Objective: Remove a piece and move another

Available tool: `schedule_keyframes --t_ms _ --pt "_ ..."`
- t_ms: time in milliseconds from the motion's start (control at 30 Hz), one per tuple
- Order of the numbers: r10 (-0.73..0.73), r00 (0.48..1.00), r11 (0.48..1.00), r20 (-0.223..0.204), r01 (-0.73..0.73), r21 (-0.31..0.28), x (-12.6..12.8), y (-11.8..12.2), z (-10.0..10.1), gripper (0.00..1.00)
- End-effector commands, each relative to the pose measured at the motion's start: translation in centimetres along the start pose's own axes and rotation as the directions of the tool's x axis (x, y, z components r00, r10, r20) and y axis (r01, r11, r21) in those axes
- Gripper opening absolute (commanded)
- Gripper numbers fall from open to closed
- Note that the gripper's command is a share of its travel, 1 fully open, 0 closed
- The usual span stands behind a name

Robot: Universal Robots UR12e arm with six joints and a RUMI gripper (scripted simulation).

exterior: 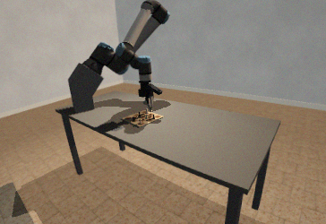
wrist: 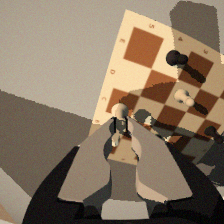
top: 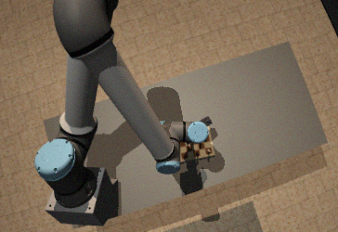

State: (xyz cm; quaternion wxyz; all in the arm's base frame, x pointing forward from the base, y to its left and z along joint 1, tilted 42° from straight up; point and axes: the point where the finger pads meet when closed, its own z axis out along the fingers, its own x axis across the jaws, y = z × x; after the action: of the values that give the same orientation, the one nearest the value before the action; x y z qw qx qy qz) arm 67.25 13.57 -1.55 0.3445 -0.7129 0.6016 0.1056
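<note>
- One arm (top: 135, 103) (exterior: 139, 32), one gripper (exterior: 150, 110) (wrist: 120, 117), its two fingers closed on one pale piece (wrist: 120, 111)
- That piece's round head shows at the C5 square; from here I can't tell whether its foot touches the board (top: 197, 157) (exterior: 157, 121) (wrist: 131, 20)
- Around it I count two black pieces (wrist: 174, 57), another pale one (wrist: 182, 95) and a shaded one (wrist: 142, 116)
- The piece on C1 I can't make out
- Four letters read along one edge, E, D, C, B; three numbers along another, 5, 4, 3
- One table (top: 260, 94) (exterior: 215, 135), four legs
</note>
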Motion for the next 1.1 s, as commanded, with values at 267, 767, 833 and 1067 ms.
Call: schedule_keyframes --t_ms 267,767,833,1067 --pt "-0.001 1.000 1.000 0.000 0.001 0.000 0.0 0.0 -7.3 0.00" --pt "0.000 1.000 1.000 0.000 0.000 0.000 0.0 -0.1 -8.1 0.00" --pt "0.009 1.000 1.000 0.000 -0.009 0.000 0.6 -0.5 -8.1 0.00" --pt "0.108 0.994 0.994 0.000 -0.108 0.000 6.9 -4.4 -8.1 0.00"
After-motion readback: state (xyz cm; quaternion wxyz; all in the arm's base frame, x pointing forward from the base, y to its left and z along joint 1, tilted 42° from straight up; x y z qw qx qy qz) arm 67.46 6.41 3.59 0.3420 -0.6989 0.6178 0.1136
